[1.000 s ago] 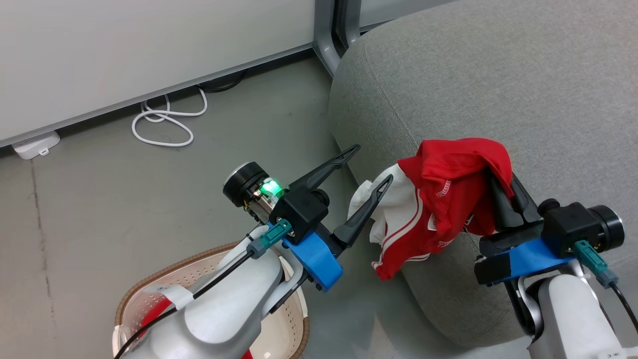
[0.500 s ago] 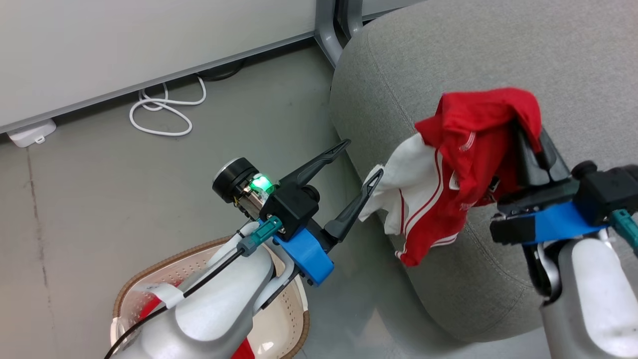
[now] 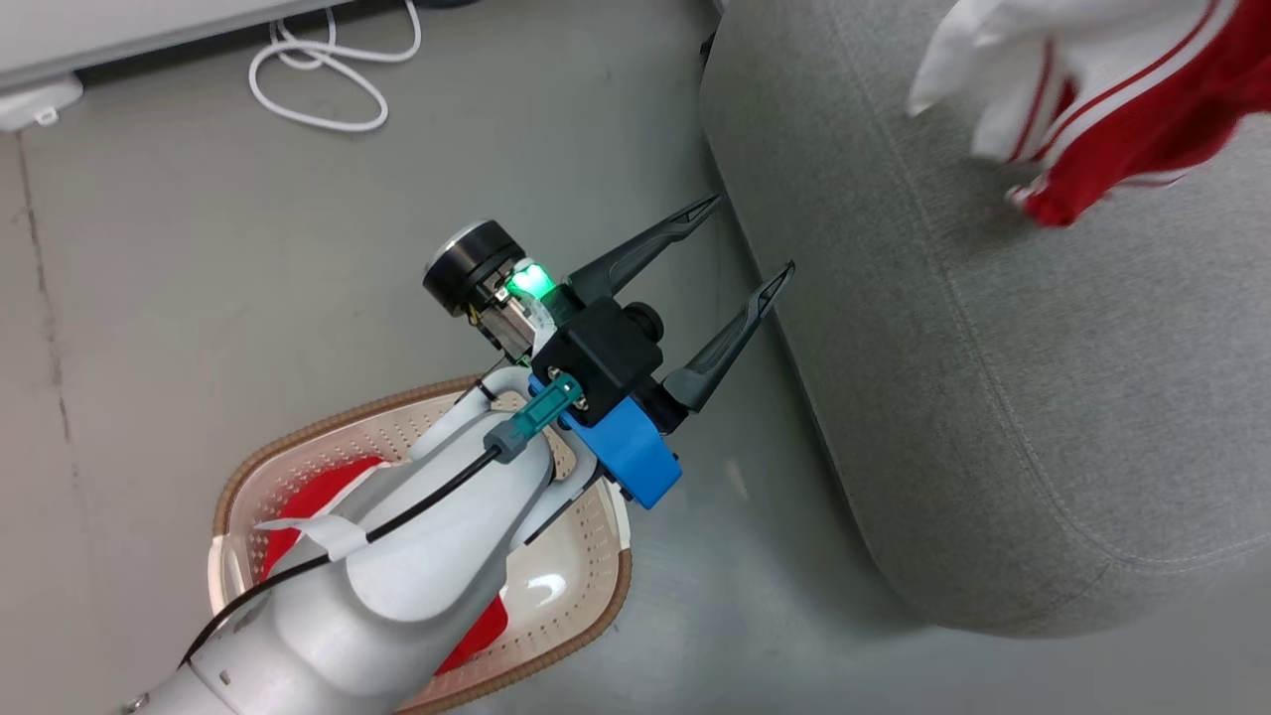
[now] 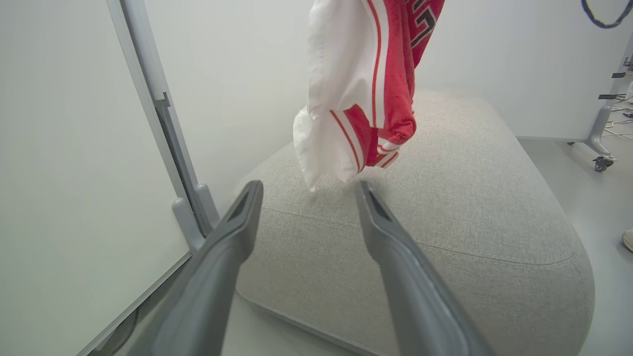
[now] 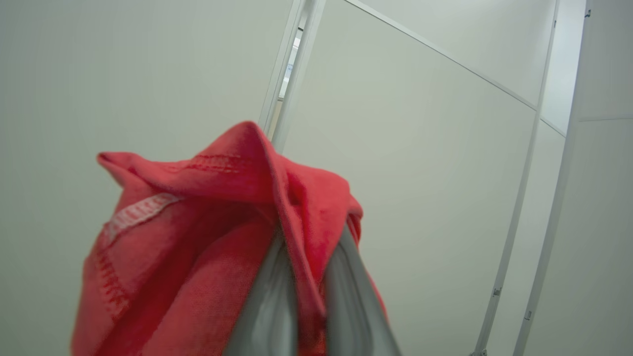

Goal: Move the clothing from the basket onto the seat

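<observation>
A red jersey with white trim [image 3: 1092, 89], one piece of the clothing, hangs in the air over the grey seat [image 3: 993, 348] at the top right of the head view. My right gripper [image 5: 306, 277] is shut on its red fabric [image 5: 198, 237], which drapes over the fingers. In the left wrist view the jersey [image 4: 366, 89] dangles just above the seat [image 4: 445, 207]. My left gripper [image 3: 752, 236] is open and holds nothing, beside the seat's near edge and above the floor. The cream basket [image 3: 298, 462] sits below my left arm with more red clothing [image 3: 318, 487] inside.
A coiled white cable [image 3: 318, 70] and a small white box [image 3: 40, 99] lie on the grey floor by the wall panel. A panel leg [image 4: 190, 207] stands at the seat's left end. A wheeled stand foot [image 4: 598, 160] is beyond the seat.
My right gripper has carried the jersey up and farther over the seat, out of the head view's frame. The head camera has tilted down. My left gripper has stayed open.
</observation>
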You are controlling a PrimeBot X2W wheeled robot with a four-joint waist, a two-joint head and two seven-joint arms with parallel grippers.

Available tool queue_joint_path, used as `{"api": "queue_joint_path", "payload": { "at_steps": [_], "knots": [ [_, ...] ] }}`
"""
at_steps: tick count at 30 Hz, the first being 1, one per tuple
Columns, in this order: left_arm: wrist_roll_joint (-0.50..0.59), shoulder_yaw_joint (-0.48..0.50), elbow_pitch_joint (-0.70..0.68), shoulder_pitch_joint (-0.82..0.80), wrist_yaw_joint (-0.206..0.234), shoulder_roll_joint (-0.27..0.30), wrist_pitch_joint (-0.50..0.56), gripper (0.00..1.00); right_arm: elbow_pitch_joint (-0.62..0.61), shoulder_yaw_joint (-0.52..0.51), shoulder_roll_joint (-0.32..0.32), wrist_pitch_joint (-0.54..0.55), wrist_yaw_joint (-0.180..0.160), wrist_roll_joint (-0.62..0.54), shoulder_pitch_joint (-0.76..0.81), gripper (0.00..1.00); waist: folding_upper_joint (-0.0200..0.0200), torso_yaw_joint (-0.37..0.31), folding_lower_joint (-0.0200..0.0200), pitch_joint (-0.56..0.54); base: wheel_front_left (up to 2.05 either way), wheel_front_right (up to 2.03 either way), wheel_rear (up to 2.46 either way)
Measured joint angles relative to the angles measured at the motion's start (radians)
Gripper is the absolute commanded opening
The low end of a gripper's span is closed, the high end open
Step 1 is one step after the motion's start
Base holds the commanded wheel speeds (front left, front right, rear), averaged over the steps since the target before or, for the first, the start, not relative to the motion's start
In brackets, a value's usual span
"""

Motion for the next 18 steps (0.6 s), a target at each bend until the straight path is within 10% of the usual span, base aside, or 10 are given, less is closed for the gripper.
{"api": "queue_joint_path", "payload": {
  "at_steps": [11, 18],
  "knots": [
    [0.033, -0.036, -0.004, -0.111, 0.0, 0.011, 0.007, 1.0, 0.077, -0.139, -0.277, 0.0, 0.0, 0.037, -0.241, 0.0, 0.0, 0.048, 0.0001, 0.202, 0.0, 0.0, 0.0],
    [0.038, -0.054, -0.002, -0.148, 0.0, 0.004, 0.006, 1.0, 0.273, -0.152, -0.331, -0.001, 0.0, 0.051, -0.282, 0.0, 0.0, 0.068, 0.0001, 0.29, 0.0, 0.0, 0.0]
  ]
}}
